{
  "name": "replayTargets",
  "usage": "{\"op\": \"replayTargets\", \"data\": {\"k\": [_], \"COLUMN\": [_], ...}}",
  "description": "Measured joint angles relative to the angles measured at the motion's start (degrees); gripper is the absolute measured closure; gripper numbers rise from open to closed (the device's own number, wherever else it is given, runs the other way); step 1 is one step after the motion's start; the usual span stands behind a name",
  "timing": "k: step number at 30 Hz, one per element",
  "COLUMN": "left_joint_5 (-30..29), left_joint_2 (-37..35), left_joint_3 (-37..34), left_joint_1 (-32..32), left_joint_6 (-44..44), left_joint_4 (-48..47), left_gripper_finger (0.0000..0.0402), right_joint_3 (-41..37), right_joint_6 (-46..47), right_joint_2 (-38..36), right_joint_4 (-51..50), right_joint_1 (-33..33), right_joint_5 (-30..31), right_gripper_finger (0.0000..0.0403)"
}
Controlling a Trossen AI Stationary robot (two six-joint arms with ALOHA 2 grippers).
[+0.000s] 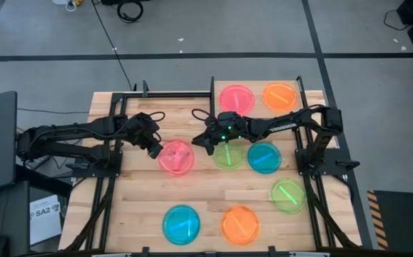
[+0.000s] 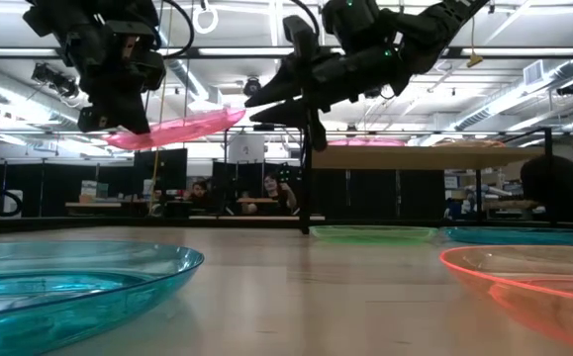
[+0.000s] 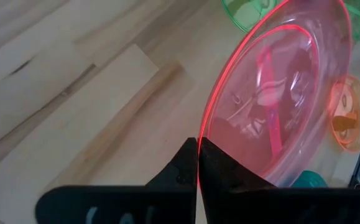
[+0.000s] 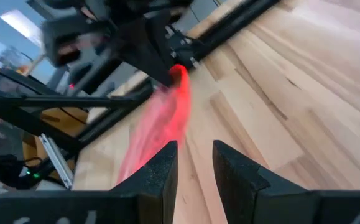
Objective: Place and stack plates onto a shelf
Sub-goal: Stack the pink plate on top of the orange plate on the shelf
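A pink plate (image 1: 177, 158) is held off the table by my left gripper (image 1: 153, 148), which is shut on its left rim. It also shows tilted in the low view, as the pink plate (image 2: 182, 129). My right gripper (image 1: 197, 140) is open and hovers just off the plate's right rim, its fingers (image 4: 161, 168) pointing at the plate (image 4: 161, 121) without touching it. The shelf (image 2: 415, 156) stands at the far right and carries a pink plate (image 1: 236, 98) and an orange plate (image 1: 279, 95). Two green, two blue and one orange plate lie flat on the table. My left gripper pinches the pink plate's rim (image 3: 206, 134) between its two fingers (image 3: 183, 165), coming from the table's left. The plate is lifted clear of the table and juts out toward the right, tilted with its free edge (image 2: 235, 115) higher.
A green plate (image 1: 227, 155) and a blue plate (image 1: 264, 157) lie under the right arm. Nearer lie a green plate (image 1: 288, 194), an orange plate (image 1: 240, 225) and a blue plate (image 1: 181, 223). A black metal frame (image 1: 212, 89) edges the table's far side.
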Motion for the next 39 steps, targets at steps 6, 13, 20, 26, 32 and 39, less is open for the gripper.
{"op": "replayTargets", "data": {"k": [6, 13, 20, 26, 32, 39], "left_joint_5": [0.0, 0.0, 0.0, 0.0, 0.0, 0.0], "left_joint_2": [0.0, 0.0, 0.0, 0.0, 0.0, 0.0], "left_joint_3": [0.0, 0.0, 0.0, 0.0, 0.0, 0.0], "left_joint_1": [1.3, 2.2, 2.2, 2.1, 2.1, 2.1], "left_joint_6": [0.0, 0.0, 0.0, 0.0, 0.0, -0.1], "left_joint_4": [0.0, 0.1, 0.3, 0.3, 0.4, 0.4], "left_gripper_finger": [0.0393, 0.0393, 0.0393, 0.0393, 0.0393, 0.0393], "right_joint_3": [0.0, 0.0, 0.0, 0.0, 0.0, 0.0], "right_joint_6": [0.0, 0.0, -0.2, -0.3, -0.3, -0.3], "right_joint_2": [0.3, 0.3, 0.3, 0.3, 0.3, 0.3], "right_joint_4": [3.6, 3.7, 3.6, 3.2, 2.5, 1.0], "right_joint_1": [1.3, 2.3, 2.1, 1.3, 1.4, 1.9], "right_joint_5": [-0.3, 0.0, 0.6, 0.9, 0.9, 1.1], "right_gripper_finger": [0.0296, 0.0295, 0.0295, 0.0295, 0.0295, 0.0295]}}
